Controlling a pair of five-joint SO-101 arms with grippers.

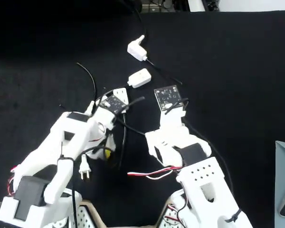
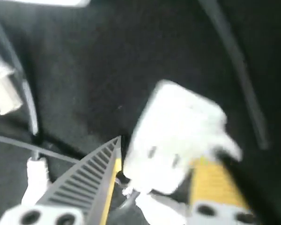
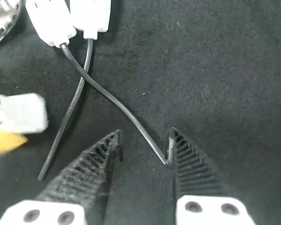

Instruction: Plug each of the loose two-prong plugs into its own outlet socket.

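White plastic socket block (image 2: pixel 178 136) is between the closing jaws of the left gripper (image 2: pixel 159 150), mid-table; the right gripper (image 3: pixel 144 143) hangs spread over a thin black cable (image 3: pixel 117 105). Next, I'd guess: fetch the loose white two-prong plug (image 1: pixel 84 169), align prongs.

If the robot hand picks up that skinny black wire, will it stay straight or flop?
Probably flop: the black wire already lies in a loose curve on the black table. It looks thin, so it is likely very light. It runs up to a white socket block, so lifting it with the open right hand may tug that block along.
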